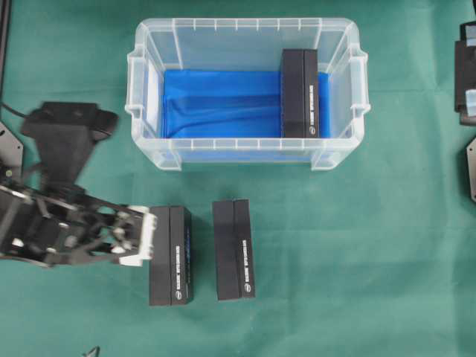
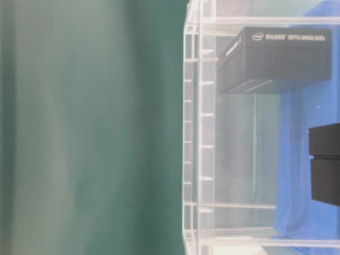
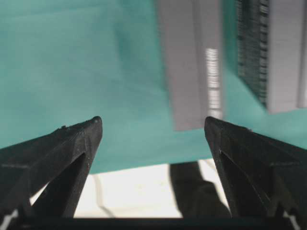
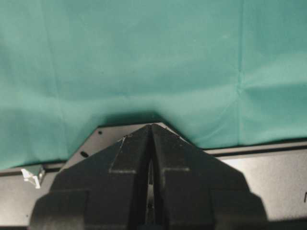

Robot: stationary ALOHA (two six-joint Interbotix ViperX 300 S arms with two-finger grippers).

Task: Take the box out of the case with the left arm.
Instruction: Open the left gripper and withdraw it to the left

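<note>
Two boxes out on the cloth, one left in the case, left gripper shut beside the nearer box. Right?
Not quite: the left gripper is open, not shut. The left wrist view shows its fingers spread wide with nothing between them. The rest holds in the overhead view: two boxes lie on the cloth, one box is in the case.

1. The case (image 1: 245,33) is clear, glossy, smooth plastic with a bright blue lining (image 1: 216,100) that looks like creased cloth.
2. The worktop (image 1: 335,253) wears matt green cloth.
3. The boxes (image 1: 233,249) look like matt black card.
</note>
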